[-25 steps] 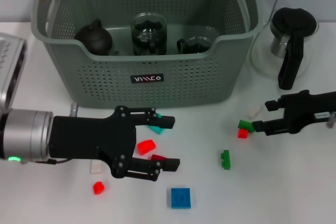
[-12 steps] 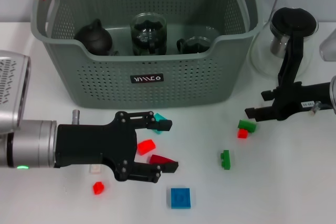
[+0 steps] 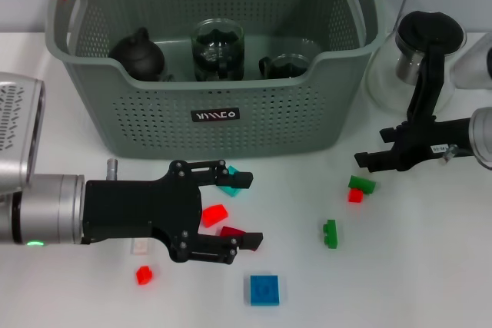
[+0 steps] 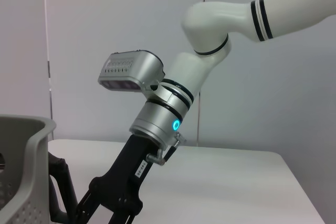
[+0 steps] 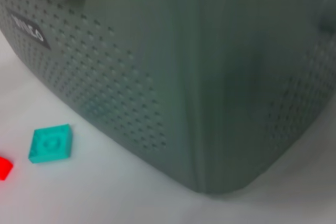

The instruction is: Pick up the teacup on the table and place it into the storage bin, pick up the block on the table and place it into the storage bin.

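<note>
At twelve o'clock on your table sits the storage bin, grey-green and perforated, with orange-red handles and a black label on its front wall. Inside it you can see a dark round teapot at the bin's nine o'clock side, a glass pot with a black lid in the middle, and a low glass teacup toward three o'clock.

At two o'clock, just outside the bin, stands a glass kettle with a black lid and handle.

Your left gripper is held well above the table at seven o'clock, its black fingers spread apart. A red block on the table shows between them, with a darker red one partly hidden by the lower finger and a teal block by the upper finger; nothing is clamped.

Your right gripper is at three o'clock, above the table near the kettle; its fingers stand open. Just below its tip lie a green block touching a small red block.

Further blocks are scattered: a blue square one at six o'clock, a green one at five, a small red one and a white one at seven.

In the right wrist view the bin wall fills the frame, with the teal block beside it.
</note>
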Available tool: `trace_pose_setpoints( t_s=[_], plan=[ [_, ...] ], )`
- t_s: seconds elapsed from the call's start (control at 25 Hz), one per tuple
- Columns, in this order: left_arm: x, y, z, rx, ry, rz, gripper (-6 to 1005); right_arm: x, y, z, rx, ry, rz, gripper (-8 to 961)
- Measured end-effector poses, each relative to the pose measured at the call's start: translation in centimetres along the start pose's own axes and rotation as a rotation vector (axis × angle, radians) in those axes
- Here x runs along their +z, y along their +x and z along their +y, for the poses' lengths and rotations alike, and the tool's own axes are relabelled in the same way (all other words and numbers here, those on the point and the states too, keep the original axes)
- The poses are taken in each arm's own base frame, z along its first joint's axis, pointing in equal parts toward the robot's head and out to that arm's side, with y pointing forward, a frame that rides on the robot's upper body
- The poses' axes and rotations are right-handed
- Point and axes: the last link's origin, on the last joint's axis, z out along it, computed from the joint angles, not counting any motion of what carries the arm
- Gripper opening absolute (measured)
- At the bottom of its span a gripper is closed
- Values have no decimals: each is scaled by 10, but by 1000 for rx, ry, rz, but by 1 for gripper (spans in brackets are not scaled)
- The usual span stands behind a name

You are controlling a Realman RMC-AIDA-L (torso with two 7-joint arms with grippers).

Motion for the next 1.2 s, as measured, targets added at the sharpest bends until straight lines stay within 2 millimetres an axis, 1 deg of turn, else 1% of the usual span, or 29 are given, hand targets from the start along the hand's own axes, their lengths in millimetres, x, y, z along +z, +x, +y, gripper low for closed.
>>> trace_pose_setpoints(
  t_s=[0.4,0.76,0.96,1.2],
  plan=[
    [0,0,0,-8,3,2,783,15,3,3,-30,35,38,786],
    [0,0,0,-8,4,4,782,17,6,4,-22,37,47,786],
    [0,0,-1,-9,7,4,782,17,7,4,-23,37,50,563],
    [0,-1,-1,-12,13,2,781,14,10,4,-28,33,52,434]
  ],
)
